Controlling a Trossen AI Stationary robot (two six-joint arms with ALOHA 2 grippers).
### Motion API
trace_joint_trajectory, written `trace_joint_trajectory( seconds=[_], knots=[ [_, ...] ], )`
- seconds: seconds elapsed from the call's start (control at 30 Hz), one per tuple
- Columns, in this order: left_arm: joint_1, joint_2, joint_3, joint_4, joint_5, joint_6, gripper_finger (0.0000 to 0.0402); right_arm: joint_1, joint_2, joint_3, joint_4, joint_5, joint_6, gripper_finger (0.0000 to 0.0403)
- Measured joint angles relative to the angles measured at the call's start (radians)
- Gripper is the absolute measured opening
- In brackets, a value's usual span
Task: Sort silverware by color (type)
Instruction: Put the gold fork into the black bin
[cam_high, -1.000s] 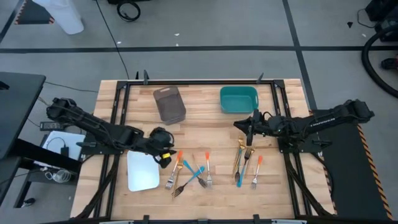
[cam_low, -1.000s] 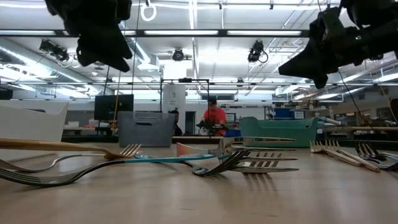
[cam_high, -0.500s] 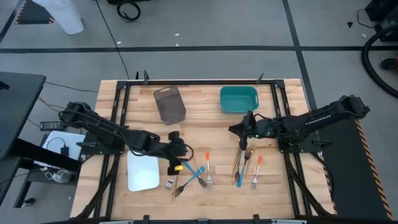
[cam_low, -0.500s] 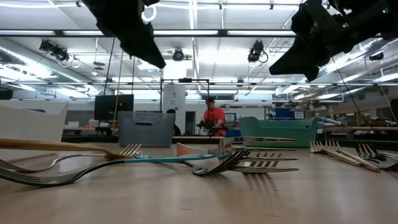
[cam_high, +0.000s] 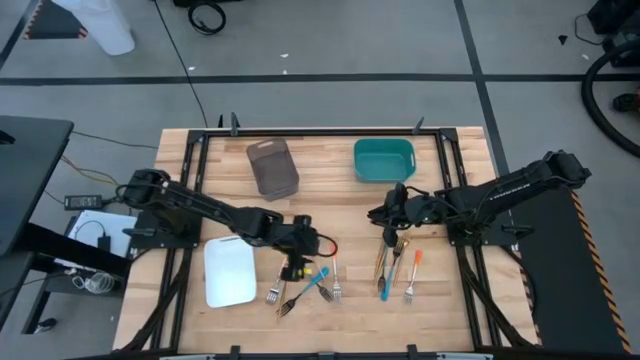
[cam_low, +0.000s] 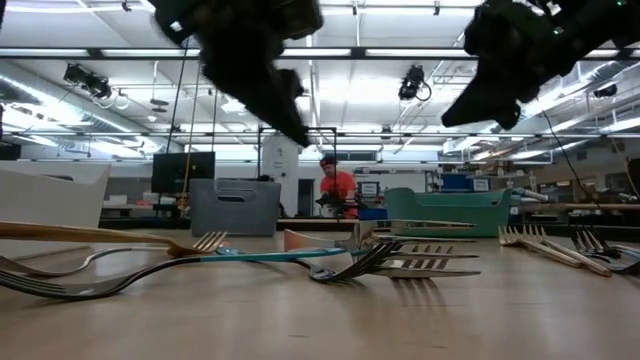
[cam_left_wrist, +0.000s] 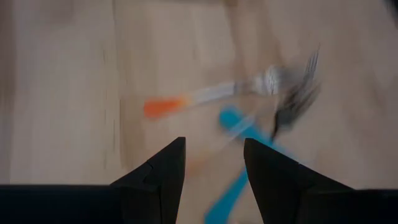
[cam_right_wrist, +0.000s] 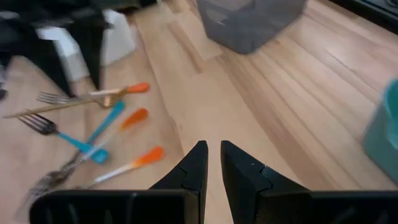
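The counter (cam_high: 330, 200) carries two loose groups of forks: one toward the left arm's side, next to the white tray (cam_high: 229, 274), and one toward the right arm's side, below the teal tray (cam_high: 384, 160). The grey tray (cam_high: 272, 166) stands at the far edge, well apart from both.

The left claw (cam_high: 293, 262) hangs directly over the left group, its fingers apart with nothing between them. In its wrist view an orange-handled fork (cam_left_wrist: 186, 102) lies just ahead of the fingertips, its long axis running across the gap rather than along it; a blue-handled fork (cam_left_wrist: 239, 140) lies slantwise beside it, crossing a dark fork (cam_left_wrist: 295, 99). The left arm is clearly the nearer one for this group.

The right claw (cam_high: 385, 212) hovers at the upper end of the right group (cam_high: 395, 262), fingers nearly together and holding nothing; those forks lie roughly parallel, pointing toward it.
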Motion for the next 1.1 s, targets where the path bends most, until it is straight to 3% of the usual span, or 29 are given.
trace_joint_trajectory(
  seconds=[0.13,0.2,0.4,0.57,0.77,1.1],
  knots=[
    [0.006,0.026,0.025,-0.049,0.014,0.027,0.0171,0.000,-0.022,0.001,-0.003,-0.028,-0.029,0.0055],
    [0.005,0.040,0.042,-0.027,0.015,-0.039,0.0171,0.000,-0.042,-0.004,-0.040,-0.023,-0.016,0.0055],
    [-0.042,0.010,0.057,-0.187,0.034,-0.311,0.0171,-0.015,-0.080,-0.001,-0.105,-0.020,0.028,0.0055],
    [-0.095,0.001,0.066,-0.247,0.059,-0.483,0.0171,-0.046,-0.125,-0.003,-0.116,-0.006,-0.027,0.0055],
    [-0.116,-0.001,0.067,-0.237,0.058,-0.513,0.0171,-0.055,-0.153,-0.002,-0.017,-0.031,-0.147,0.0055],
    [-0.114,-0.007,0.066,-0.275,0.058,-0.584,0.0172,-0.056,-0.218,-0.003,-0.003,-0.046,-0.234,0.0055]
  ],
)
